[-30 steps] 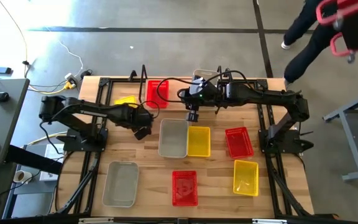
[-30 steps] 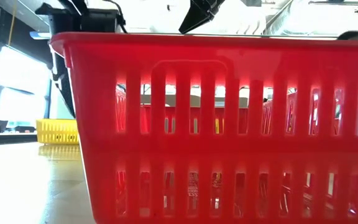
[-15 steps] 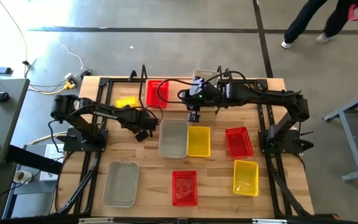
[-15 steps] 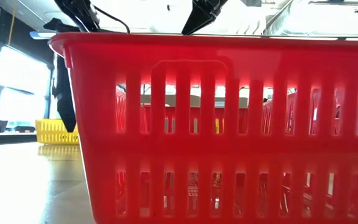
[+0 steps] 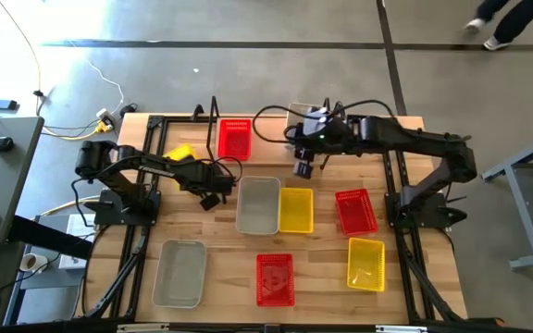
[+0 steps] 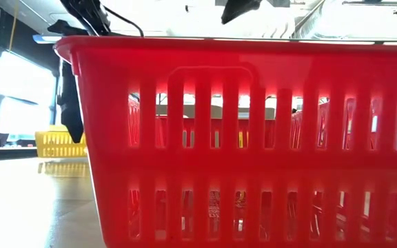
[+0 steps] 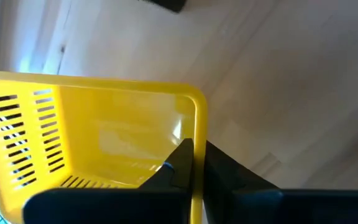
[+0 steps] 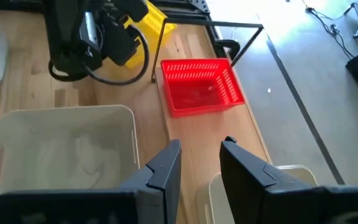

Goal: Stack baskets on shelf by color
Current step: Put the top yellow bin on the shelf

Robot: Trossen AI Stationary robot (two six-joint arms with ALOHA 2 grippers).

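A yellow basket [image 5: 179, 152] sits at the table's far left, just left of the black wire shelf [image 5: 213, 118]. My left gripper [image 7: 194, 171] is shut on it. A red basket [image 5: 234, 139] stands at the shelf's left end. My right gripper [image 5: 303, 169] hangs open above the table, right of the red basket, with nothing between its fingers [image 8: 166, 165]. A grey-white basket [image 5: 258, 205], a yellow one [image 5: 295, 209] and a red one [image 5: 355, 211] stand in a row mid-table. My left gripper pinches one side wall of the yellow basket at its rim [image 7: 197, 134], near a corner. One finger [image 7: 173, 168] is inside the basket and the other [image 7: 229, 171] outside. The fingers slant steeply down from above. The basket sits slightly tilted, low over the table.
Nearer the front edge stand a grey-white basket [image 5: 179, 273], a red one [image 5: 275, 278] and a yellow one [image 5: 365, 264]. The red one fills the low view [image 6: 240, 138]. Another grey-white basket [image 8: 278, 186] lies under my right arm. A person walks beyond the table.
My left gripper has come down at the yellow basket, which now stands turned and tipped a little against before. My right gripper has gone toward the table's right edge and risen slightly, keeping the same gap.
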